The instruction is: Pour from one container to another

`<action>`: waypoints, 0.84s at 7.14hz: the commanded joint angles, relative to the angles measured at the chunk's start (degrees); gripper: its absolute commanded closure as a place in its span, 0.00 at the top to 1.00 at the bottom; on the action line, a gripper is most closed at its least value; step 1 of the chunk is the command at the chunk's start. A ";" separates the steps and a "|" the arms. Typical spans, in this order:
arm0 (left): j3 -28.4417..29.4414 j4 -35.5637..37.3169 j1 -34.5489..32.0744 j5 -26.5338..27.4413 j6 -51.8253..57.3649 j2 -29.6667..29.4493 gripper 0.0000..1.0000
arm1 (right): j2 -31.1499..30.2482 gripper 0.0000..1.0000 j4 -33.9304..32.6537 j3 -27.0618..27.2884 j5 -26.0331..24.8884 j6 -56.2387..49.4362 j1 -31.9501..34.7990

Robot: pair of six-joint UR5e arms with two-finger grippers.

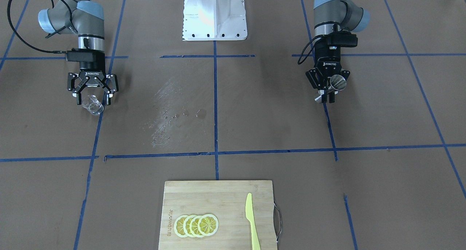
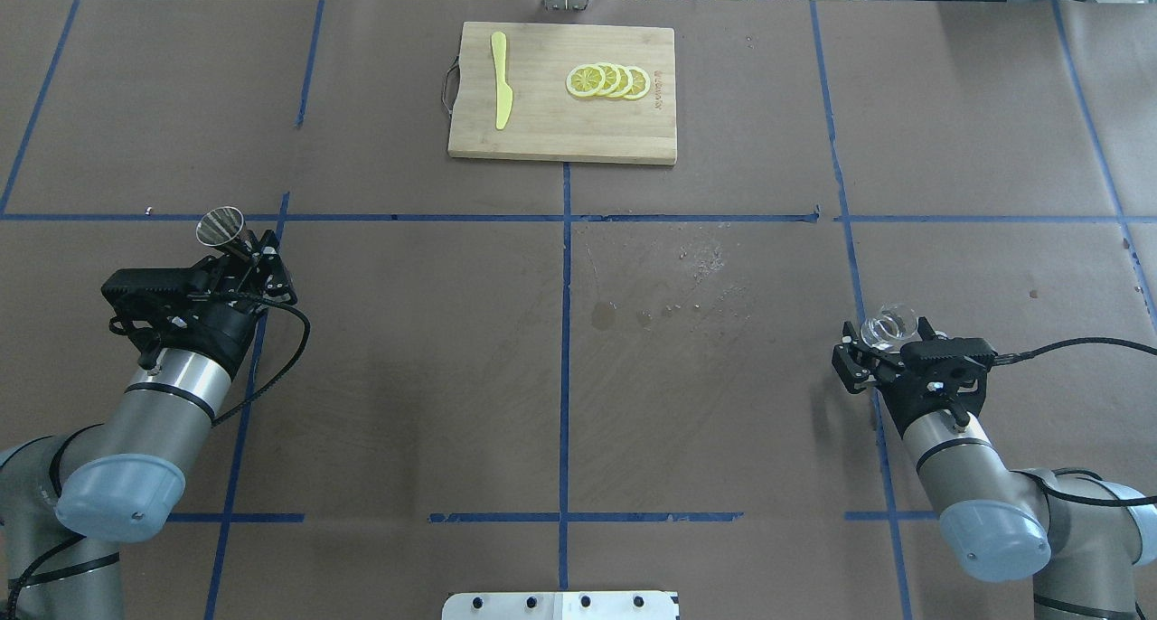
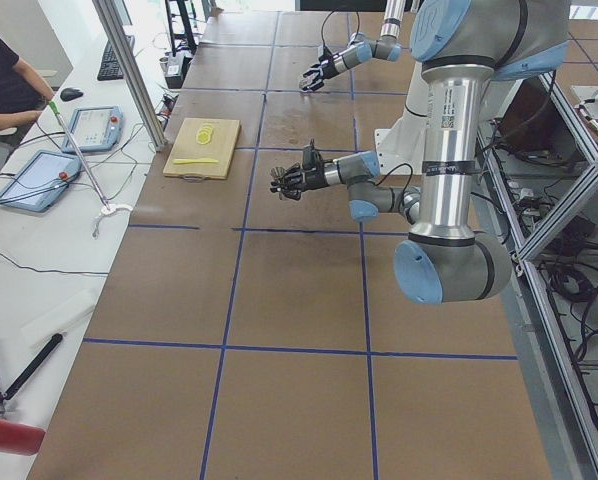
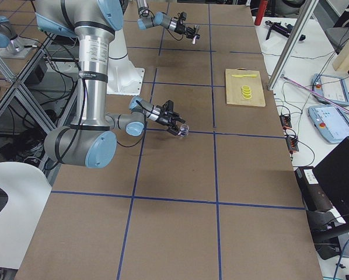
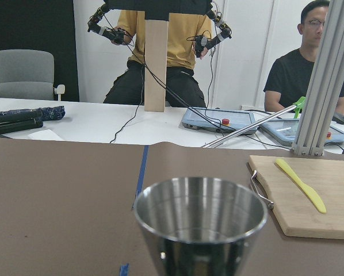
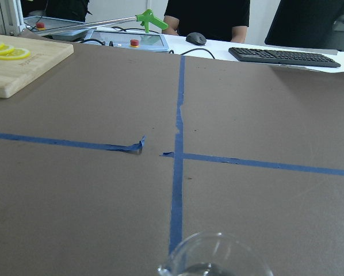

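The steel jigger (image 2: 221,225) is held upright above the table at the left of the overhead view, with my left gripper (image 2: 249,245) shut on it. Its open rim (image 5: 201,207) fills the bottom of the left wrist view. In the front-facing view the jigger (image 1: 338,83) and left gripper (image 1: 329,93) are on the right. The clear glass cup (image 2: 888,327) sits between the fingers of my right gripper (image 2: 890,338), which is open. The same cup (image 1: 93,105) shows below the right gripper (image 1: 93,100). Its rim (image 6: 215,259) peeks in low.
A wooden cutting board (image 2: 542,123) with lemon slices (image 2: 607,80) and a yellow knife (image 2: 500,91) lies at the table's far middle. Wet spots (image 2: 633,313) mark the brown paper between the arms. The white robot base (image 1: 214,15) is at the near edge. Operators sit beyond the table.
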 commanded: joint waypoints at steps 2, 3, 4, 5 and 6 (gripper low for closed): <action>0.00 0.00 -0.15 -0.26 0.00 -0.03 0.00 | 0.24 1.00 0.86 -0.85 -0.92 -0.10 0.22; 0.00 0.00 -0.15 -0.26 0.00 -0.03 0.00 | 0.15 1.00 0.86 -0.85 -1.02 -0.18 0.22; 0.09 0.00 -0.15 -0.26 0.00 -0.03 0.00 | 0.41 1.00 0.86 -1.03 -1.02 -0.10 0.22; 0.09 0.00 -0.15 -0.26 0.00 -0.03 0.00 | 0.58 1.00 0.86 -1.11 -1.10 -0.10 0.22; 0.44 0.00 -0.15 -0.26 0.00 -0.03 0.00 | 0.58 0.99 0.86 -1.29 -1.10 -0.10 0.22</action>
